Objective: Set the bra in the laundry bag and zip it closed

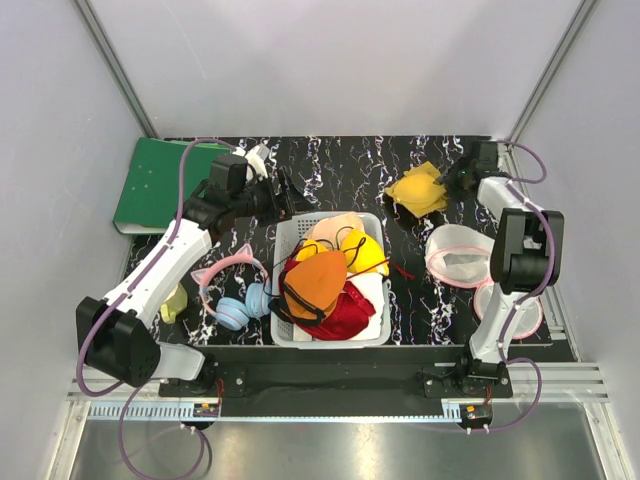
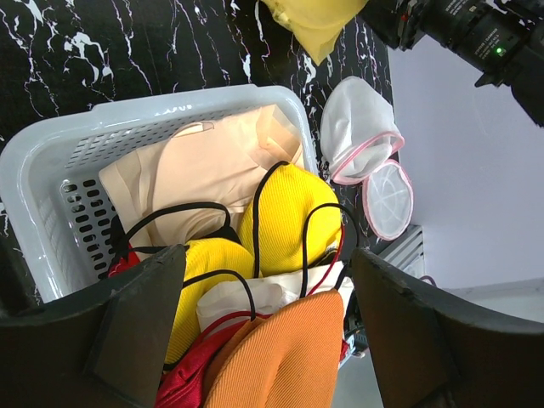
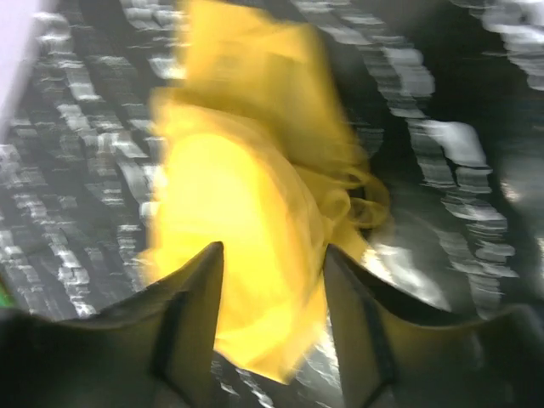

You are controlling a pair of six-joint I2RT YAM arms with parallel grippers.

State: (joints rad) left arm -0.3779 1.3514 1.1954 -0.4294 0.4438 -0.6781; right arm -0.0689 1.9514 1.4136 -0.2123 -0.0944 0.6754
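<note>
The plain yellow bra [image 1: 418, 190] lies crumpled on the black marbled table at the far right; its edge also shows in the left wrist view [image 2: 314, 21]. My right gripper [image 1: 452, 183] is just to its right. In the blurred right wrist view its jaws [image 3: 274, 251] stand apart, open, with the bra [image 3: 246, 212] spread between and beyond them. The white mesh laundry bag [image 1: 455, 255] with a pink zipper rim lies open nearer the arm's base [image 2: 357, 127]. My left gripper [image 1: 290, 197] hangs open above the basket with nothing between its fingers [image 2: 268, 255].
A grey-white basket [image 1: 300, 222] mid-table holds orange, red, beige and black-strapped yellow bras [image 2: 280, 221]. A round pink-rimmed mesh flap [image 1: 520, 315] lies beside the bag. Pink and blue cat-ear headphones [image 1: 235, 290] and a green board [image 1: 155, 185] lie at the left.
</note>
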